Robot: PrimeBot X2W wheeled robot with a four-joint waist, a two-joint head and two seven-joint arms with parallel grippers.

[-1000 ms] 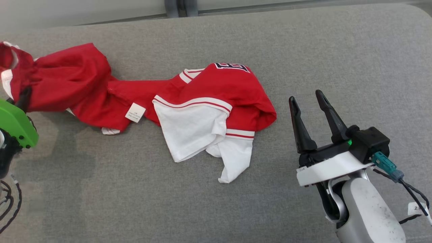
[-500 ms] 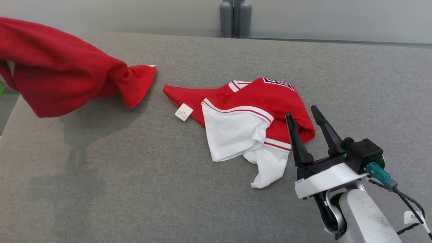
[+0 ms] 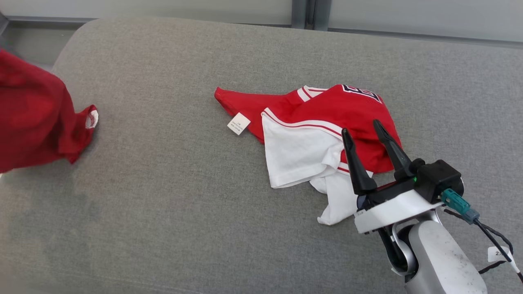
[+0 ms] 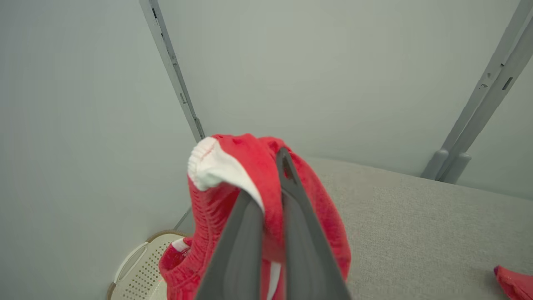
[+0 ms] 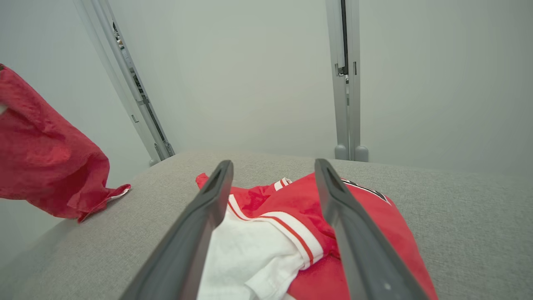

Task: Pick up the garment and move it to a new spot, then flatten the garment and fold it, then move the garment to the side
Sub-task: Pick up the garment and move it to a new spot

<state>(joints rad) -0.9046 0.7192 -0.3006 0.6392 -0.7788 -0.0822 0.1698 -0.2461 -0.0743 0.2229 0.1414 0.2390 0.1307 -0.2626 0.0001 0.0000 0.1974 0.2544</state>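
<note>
A red garment [image 3: 32,118] hangs lifted at the far left of the head view, its cuff end near the grey surface. In the left wrist view my left gripper [image 4: 268,179] is shut on the bunched red cloth [image 4: 250,154] with a white ribbed edge. A second red-and-white jersey [image 3: 327,118] lies crumpled on the surface, a white label [image 3: 238,123] at its left. My right gripper [image 3: 360,126] is open, its fingers over the jersey's right part with nothing between them. In the right wrist view, the right gripper [image 5: 273,163] points at the jersey [image 5: 300,216].
The grey padded surface [image 3: 163,204] stretches wide to the left and front of the jersey. A pale perforated basket [image 4: 137,271] sits low beyond the surface's left end. Grey wall posts [image 3: 308,14] stand behind the far edge.
The camera has shifted. The left arm has lifted the red garment off the surface and away from the jersey, to the left. The right gripper now stands over the jersey's edge.
</note>
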